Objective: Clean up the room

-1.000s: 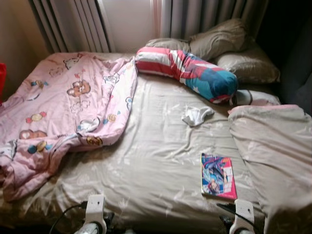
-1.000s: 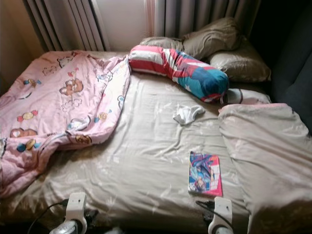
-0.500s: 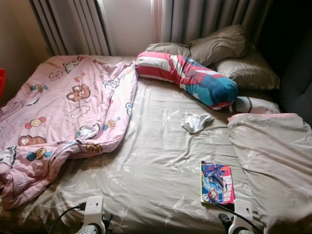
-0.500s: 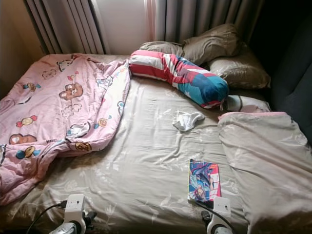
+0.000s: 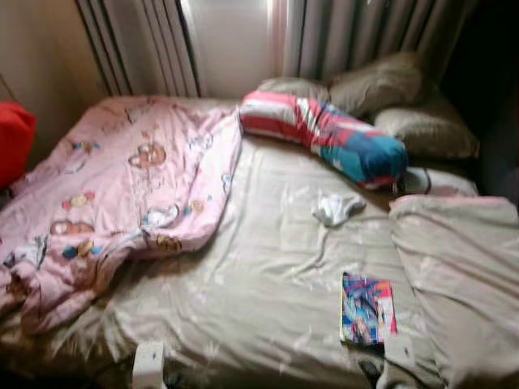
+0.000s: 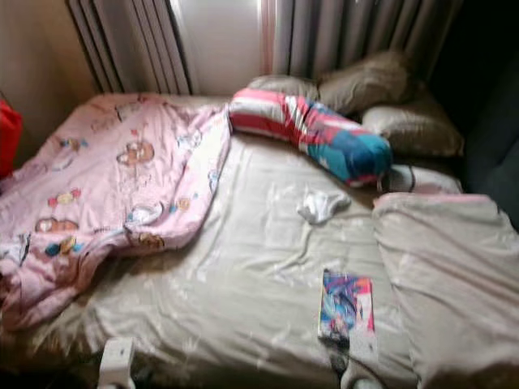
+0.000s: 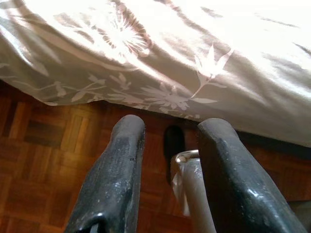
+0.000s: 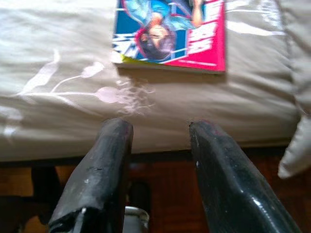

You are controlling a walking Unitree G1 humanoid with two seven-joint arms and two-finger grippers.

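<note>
A colourful comic book (image 5: 366, 309) lies flat on the beige floral sheet (image 5: 268, 275) near the bed's front right. My right gripper (image 8: 160, 127) is open just below the bed's edge, and the book (image 8: 170, 34) lies a short way beyond its fingertips. A small crumpled white cloth (image 5: 336, 208) rests mid-bed. A pink cartoon blanket (image 5: 122, 186) is bunched over the left half. My left gripper (image 7: 172, 125) is open and empty, low by the sheet's hanging edge (image 7: 160, 92) above the parquet floor.
A striped red, white and blue bolster (image 5: 324, 138) and beige pillows (image 5: 381, 81) sit at the head, under grey curtains. A beige duvet (image 5: 454, 275) is heaped on the right. Something red (image 5: 15, 142) stands at the far left. The wooden floor (image 7: 43, 160) runs under the bed.
The whole picture has shifted and blurred, so the camera moved. My wrists sit lower in the frame. Nothing on the bed has moved.
</note>
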